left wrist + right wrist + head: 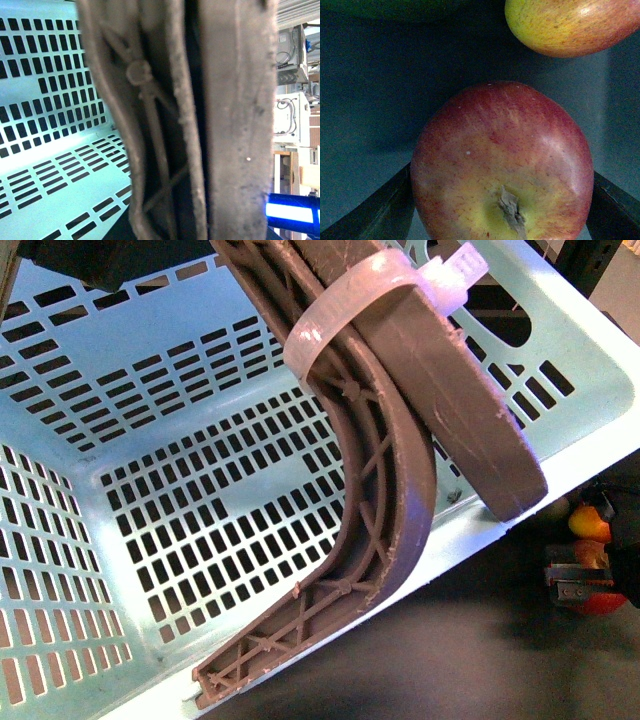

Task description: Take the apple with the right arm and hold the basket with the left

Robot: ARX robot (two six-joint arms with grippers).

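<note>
Basket (470,545) tipped up by its brown handles (400,470), mouth seemingly kept open for fruit; left gripper unseen, grip impossible to tell; right gripper (501,172) jaws open at both flanks of the apple (502,150), near a mango-like fruit (575,25) over the dark surface (370,100).

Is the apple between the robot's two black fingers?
Yes, the apple sits between the right gripper's black fingers, one at each side.

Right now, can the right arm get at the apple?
Probably yes: the apple sits between the fingers of the right end effector, with nothing in the way. The yellow-red fruit lies beyond it, apart. Whether the fingers touch it yet, I cannot tell.
</note>
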